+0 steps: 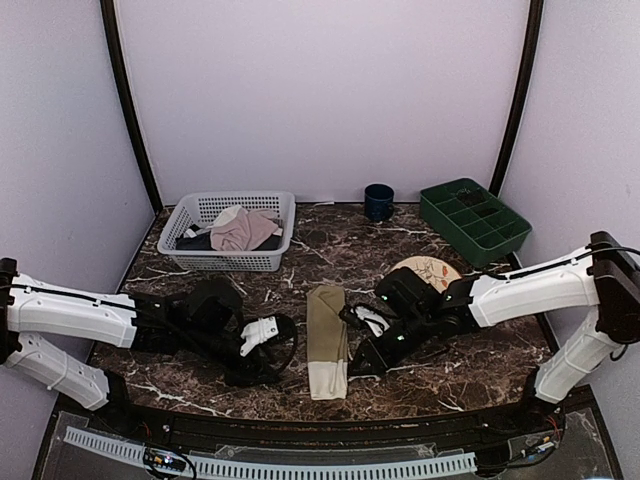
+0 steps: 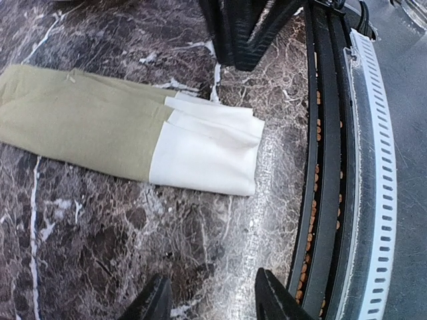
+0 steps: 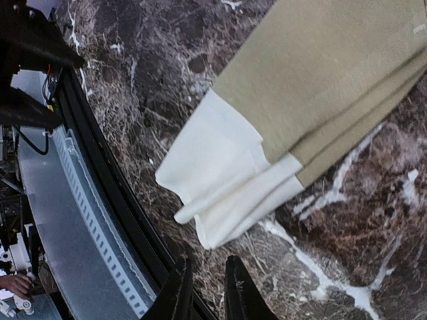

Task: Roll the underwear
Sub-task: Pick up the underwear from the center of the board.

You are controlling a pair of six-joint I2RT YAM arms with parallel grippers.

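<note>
Top external view: we see underwear [image 1: 327, 340] folded into strip mid-table, long axis near-far, cream waistband [image 1: 328, 378] at near end. Left gripper [image 2: 208, 301] about half open, empty. Right gripper [image 3: 205, 288] barely parted, empty, closer to waistband.

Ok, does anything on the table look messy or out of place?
Slightly: the underwear lies folded in a strip, but its cream waistband layers fan out unevenly at the near end. Nothing spilled or damaged.
</note>
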